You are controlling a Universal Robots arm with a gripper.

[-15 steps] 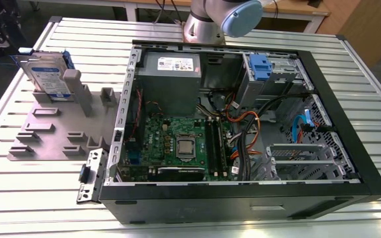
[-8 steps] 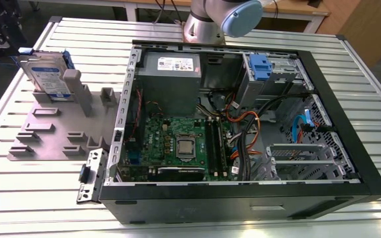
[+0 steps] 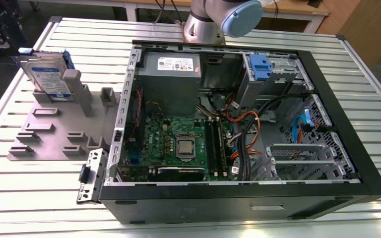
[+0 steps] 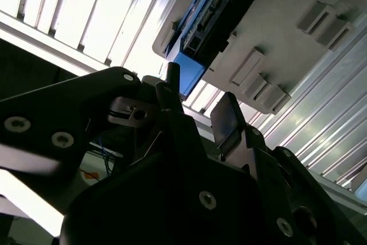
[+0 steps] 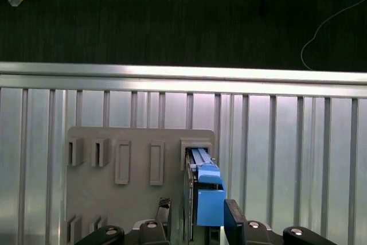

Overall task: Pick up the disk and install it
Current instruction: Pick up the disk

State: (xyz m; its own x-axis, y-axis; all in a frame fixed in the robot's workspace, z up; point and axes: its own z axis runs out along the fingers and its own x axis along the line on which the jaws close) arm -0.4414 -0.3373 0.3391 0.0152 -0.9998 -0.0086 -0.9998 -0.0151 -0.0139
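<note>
The disk (image 3: 46,75), a silver drive with a white-and-blue label in a blue carrier, stands on edge in a slot at the far end of a grey holder plate (image 3: 51,131), to the exterior view's left of the computer case. In the first wrist view the disk (image 5: 207,196) is seen end-on from above, and my gripper (image 5: 198,217) is open over it, one dark finger (image 5: 164,209) on each side of the blue carrier. In the second wrist view the fingertips (image 4: 226,120) hang just short of the disk (image 4: 213,5), apart from it.
The open computer case (image 3: 349,79) lies on the slatted metal table (image 3: 38,198), with a grey power supply (image 3: 170,74), motherboard (image 3: 177,144), cables and a drive bay with a blue latch (image 3: 260,67). The arm's base (image 3: 207,22) stands behind the case.
</note>
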